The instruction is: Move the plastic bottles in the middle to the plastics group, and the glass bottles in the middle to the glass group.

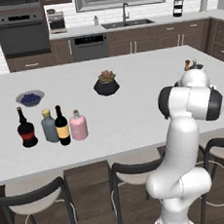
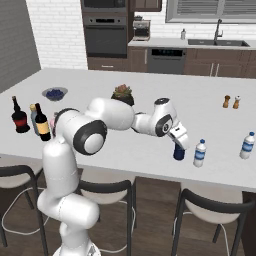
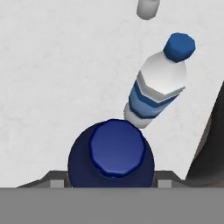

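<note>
One white desk (image 2: 125,145), kitchen island, stools along its near edge; oven, dishwasher and sink against the brick wall behind. Tool (image 2: 178,148) over the dark-blue bottle (image 2: 179,152), jaws part open either side of it; grip cannot be told. Just beside: water bottle (image 2: 200,153), a second water bottle (image 2: 247,145) farther on. Well apart: wine bottle (image 1: 62,126), pink bottle (image 1: 78,126), black bottle (image 1: 25,129), grey-blue bottle (image 1: 49,126).
</note>
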